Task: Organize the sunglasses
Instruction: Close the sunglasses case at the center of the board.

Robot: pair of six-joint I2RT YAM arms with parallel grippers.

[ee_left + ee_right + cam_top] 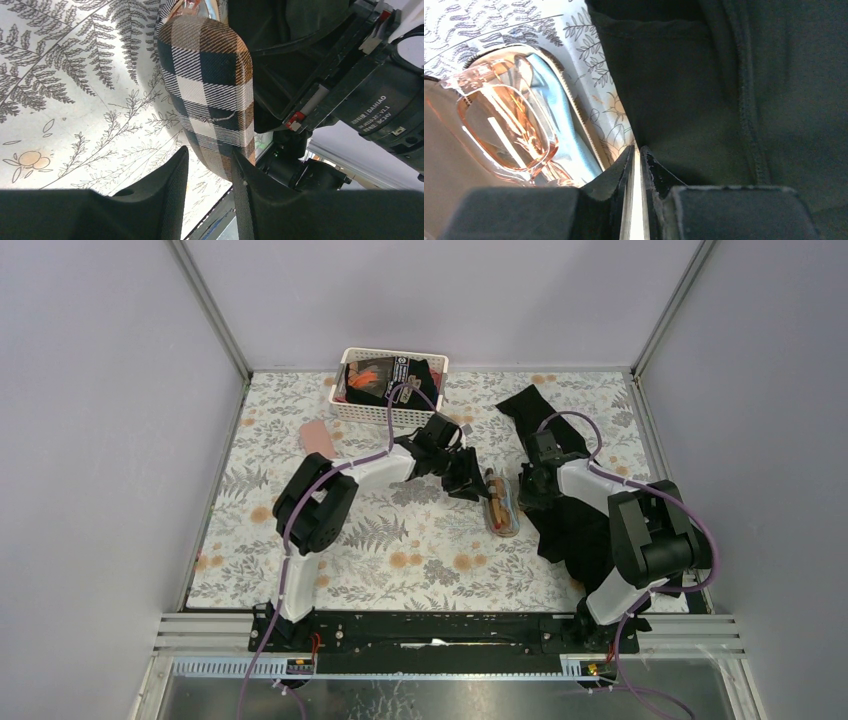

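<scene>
Left gripper (209, 161): we see its fingers astride the plaid case (210, 85) end; whether they pinch it, we cannot tell.
Right gripper (636, 150): fingers almost pressed together, beside black fabric (724, 100).
Sunglasses (506, 125): we find the orange pair in the open case, on blue cloth (564, 125).

Your arms (318, 508) had black joints and white links; purple cables (572, 415) looped behind the left claw (468, 480) and right claw (522, 495).
</scene>
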